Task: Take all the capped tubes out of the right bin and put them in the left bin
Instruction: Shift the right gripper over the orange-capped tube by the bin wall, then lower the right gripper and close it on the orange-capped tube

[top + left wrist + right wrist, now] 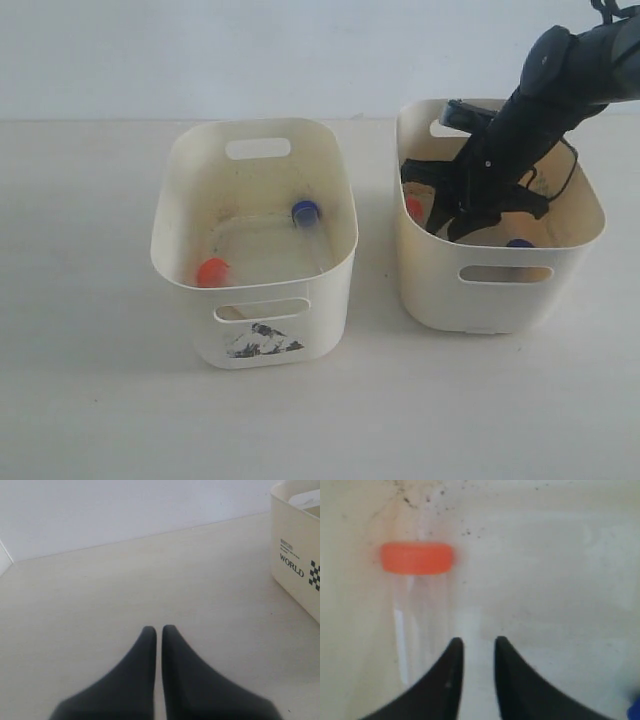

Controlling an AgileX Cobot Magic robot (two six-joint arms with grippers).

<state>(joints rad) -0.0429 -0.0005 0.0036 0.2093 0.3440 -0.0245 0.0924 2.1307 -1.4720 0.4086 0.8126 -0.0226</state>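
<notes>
Two tubes lie in the right bin (500,300), so with my right pincer (476,642) barely parted and empty, I'd open wider and straddle the orange-capped tube (417,595) just beside it.

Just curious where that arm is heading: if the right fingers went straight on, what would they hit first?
Probably the bare inside of the right bin; the right fingers aim just beside the orange-capped tube, which one finger might graze. Depth is unclear.
</notes>
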